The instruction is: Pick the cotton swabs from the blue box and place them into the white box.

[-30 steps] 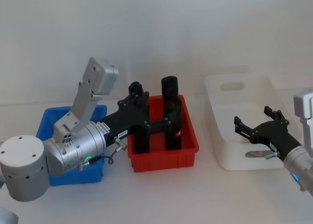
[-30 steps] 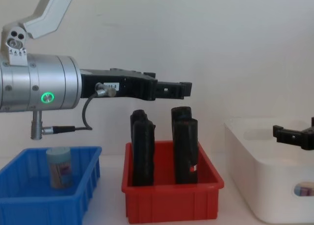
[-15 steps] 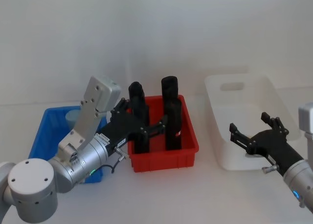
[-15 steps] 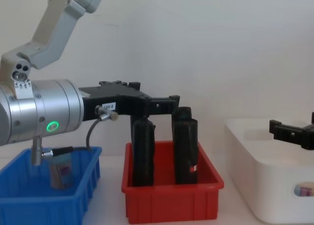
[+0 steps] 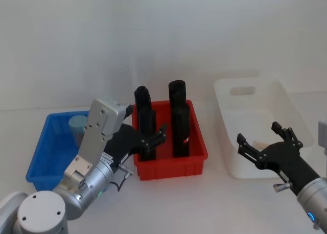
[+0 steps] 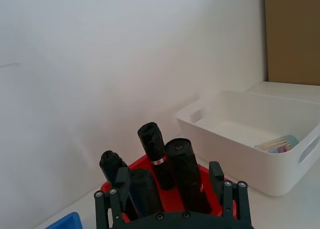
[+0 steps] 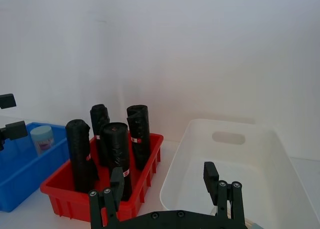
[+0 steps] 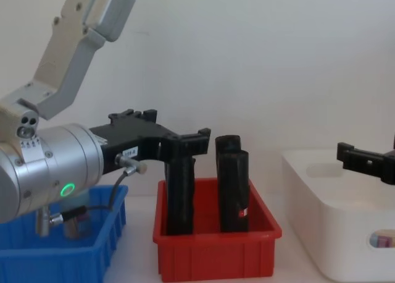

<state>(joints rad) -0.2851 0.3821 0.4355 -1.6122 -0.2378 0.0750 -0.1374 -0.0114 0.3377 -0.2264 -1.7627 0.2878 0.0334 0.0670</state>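
Foremost, the left gripper (image 5: 147,121) hovers over the near left corner of the red bin (image 5: 173,165), its fingers spread wide and holding nothing. It points toward the black rolls (image 5: 177,116) standing upright in that bin. The left arm's silver wrist rises from the desk's near left, in front of the blue box (image 5: 43,142).

The right gripper (image 5: 258,133) is likewise spread and empty. It hangs above the near left rim of the white box (image 5: 286,98), with its arm entering from the near right.

The cotton swabs: one jar (image 5: 77,126) with a light-blue lid stands upright at the far side of the blue box, apart from both grippers. A second jar (image 6: 277,143) lies on its side on the floor of the white box, and part of it shows through that box's oval handle cut-out in the chest view.

The three containers stand in a row: blue box on the left, red bin in the middle, white box on the right. They are close to one another but not touching.

The desk (image 5: 204,203) is a plain, matt white surface. A bare white wall (image 5: 163,40) rises directly behind it. In the left wrist view a tan panel (image 6: 292,34) stands beyond the white box.
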